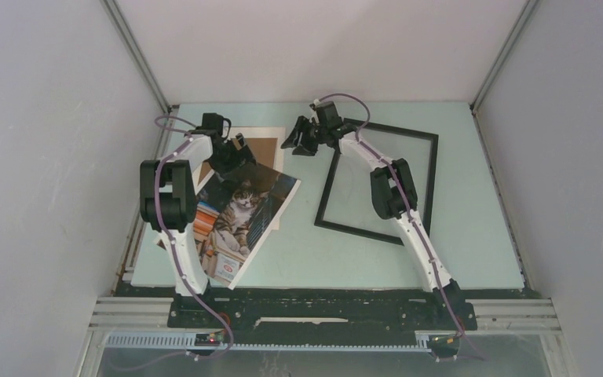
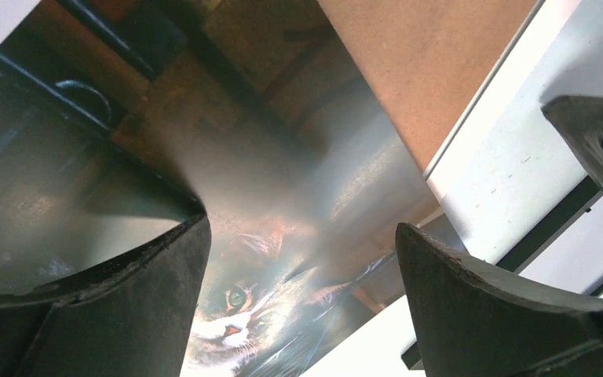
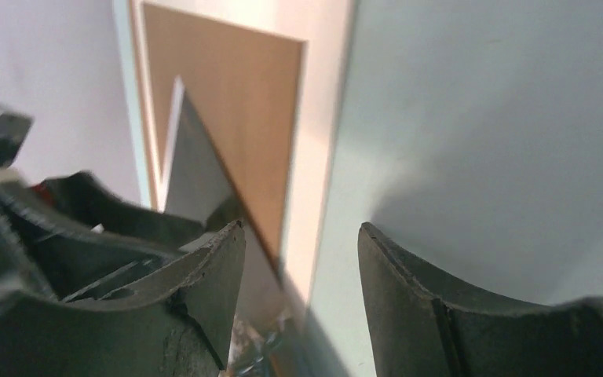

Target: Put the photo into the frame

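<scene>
The photo [image 1: 239,214], a glossy cat print with coloured stripes at its near end, lies tilted on the left of the table, its far corner over the brown board. My left gripper [image 1: 232,155] hovers over that far corner, jaws wide open. In the left wrist view the cat's face on the photo [image 2: 235,302] shows between the fingers [image 2: 165,283], with nothing gripped. The black frame [image 1: 432,169] with its clear pane lies flat at the right. My right gripper [image 1: 302,137] is open just left of the frame's far left corner and holds nothing [image 3: 301,226].
A brown cardboard board [image 1: 261,148] shows through the window of a white mat at the back left, partly under the photo. White walls enclose the pale green table [image 1: 471,236]. The right wrist view shows the board [image 3: 220,118] and the photo's corner [image 3: 196,177].
</scene>
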Robot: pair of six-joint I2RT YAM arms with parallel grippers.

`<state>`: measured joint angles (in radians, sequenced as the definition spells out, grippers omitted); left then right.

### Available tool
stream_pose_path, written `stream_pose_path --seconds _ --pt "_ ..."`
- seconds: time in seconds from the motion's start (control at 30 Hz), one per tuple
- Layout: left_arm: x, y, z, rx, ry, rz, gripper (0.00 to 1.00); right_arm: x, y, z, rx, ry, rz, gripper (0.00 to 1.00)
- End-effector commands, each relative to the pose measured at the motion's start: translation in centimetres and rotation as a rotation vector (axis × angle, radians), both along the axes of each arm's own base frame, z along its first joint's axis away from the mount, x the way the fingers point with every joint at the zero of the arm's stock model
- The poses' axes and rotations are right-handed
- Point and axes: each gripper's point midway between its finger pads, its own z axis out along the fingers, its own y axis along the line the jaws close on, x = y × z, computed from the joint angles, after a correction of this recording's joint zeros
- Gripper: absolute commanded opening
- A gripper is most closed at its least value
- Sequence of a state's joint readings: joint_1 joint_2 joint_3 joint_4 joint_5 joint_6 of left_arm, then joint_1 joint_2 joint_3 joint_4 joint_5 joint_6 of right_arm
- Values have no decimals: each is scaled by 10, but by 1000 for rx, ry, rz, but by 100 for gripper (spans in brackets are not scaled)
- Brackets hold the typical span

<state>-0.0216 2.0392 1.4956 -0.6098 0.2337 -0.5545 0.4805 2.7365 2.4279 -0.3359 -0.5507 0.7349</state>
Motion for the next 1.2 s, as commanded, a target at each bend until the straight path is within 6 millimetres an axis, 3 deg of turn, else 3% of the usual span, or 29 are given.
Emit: stream_pose_path --seconds 0.0,0.47,0.63,0.97,1.07,1.17 --pt "-3 4 1 31 5 9 96 10 -4 -26 -64 39 -102 62" --pt "-7 8 -8 54 38 -5 96 -13 33 -26 -64 71 -74 60" --pt "-7 5 -12 34 55 -3 96 -15 45 -13 6 66 -41 59" --pt "-7 -8 -23 -21 84 -33 96 -28 73 34 265 50 98 60" --pt "-3 -12 -12 -24 49 -58 95 -34 74 57 338 37 135 59" --pt "10 -13 19 -22 -59 -73 95 -30 61 55 298 15 99 60"
